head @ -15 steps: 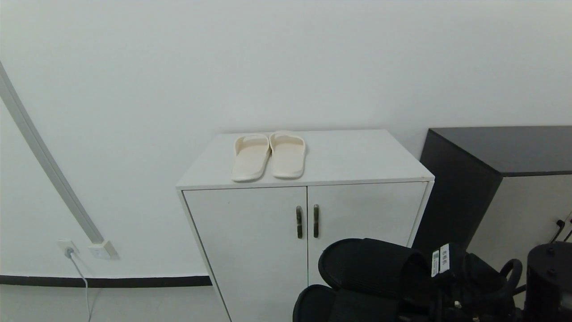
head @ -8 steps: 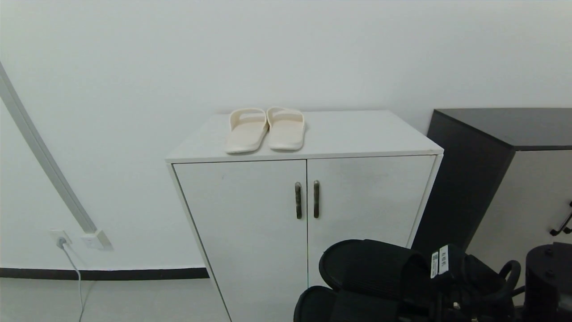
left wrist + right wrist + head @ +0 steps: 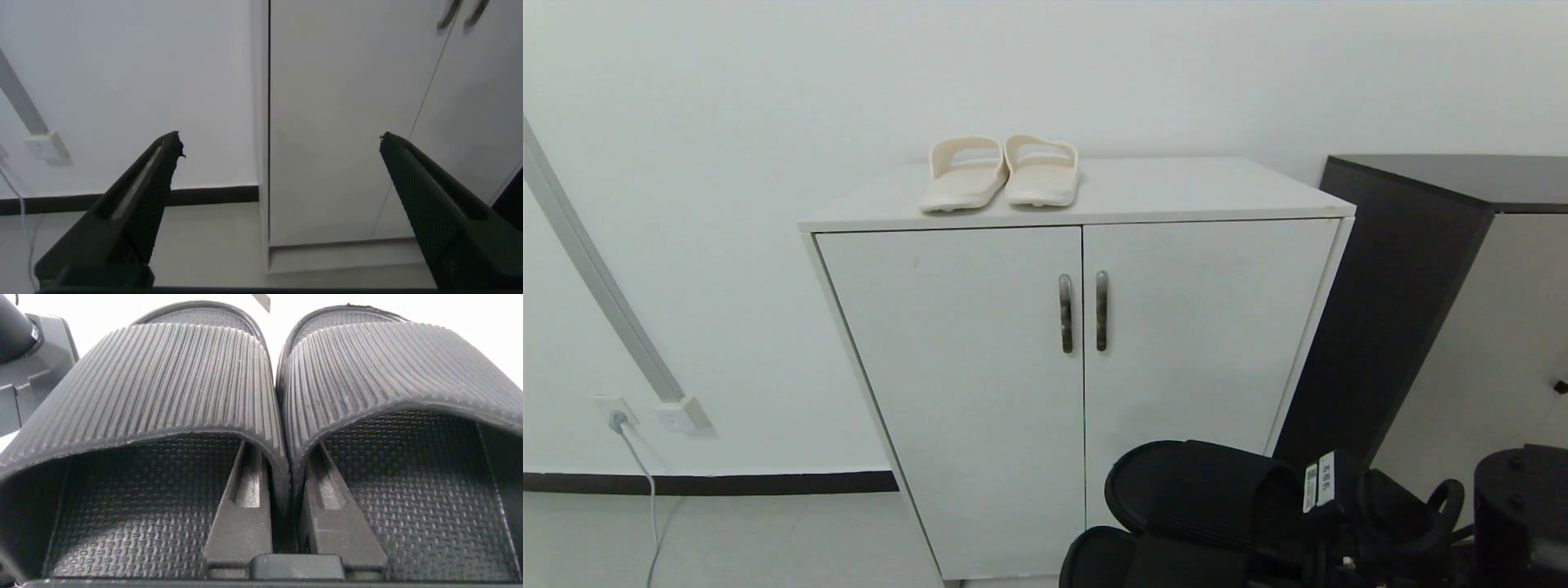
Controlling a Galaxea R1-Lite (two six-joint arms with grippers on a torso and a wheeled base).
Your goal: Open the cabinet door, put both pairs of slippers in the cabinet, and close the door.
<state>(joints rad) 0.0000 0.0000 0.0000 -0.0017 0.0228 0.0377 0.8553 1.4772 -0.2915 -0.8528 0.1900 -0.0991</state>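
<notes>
Black slippers (image 3: 1201, 490) hang low before the shut cabinet (image 3: 947, 367), the right gripper (image 3: 282, 457) apparently pinching their adjoining inner walls. Cream slippers (image 3: 1001, 171) lie on the cabinet top, left of centre, heels near its front edge. The left gripper (image 3: 282, 143) is spread wide. A black cabinet (image 3: 1388, 310) stands just beside, to the right, and a wall socket (image 3: 613, 404) sits low on the left.

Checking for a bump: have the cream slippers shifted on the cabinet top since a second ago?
No. The cream slippers keep their spot at the front edge of the cabinet; the camera moved.

Black cabinet (image 3: 1380, 327); wall socket (image 3: 609, 405) with cable (image 3: 651, 490).
</notes>
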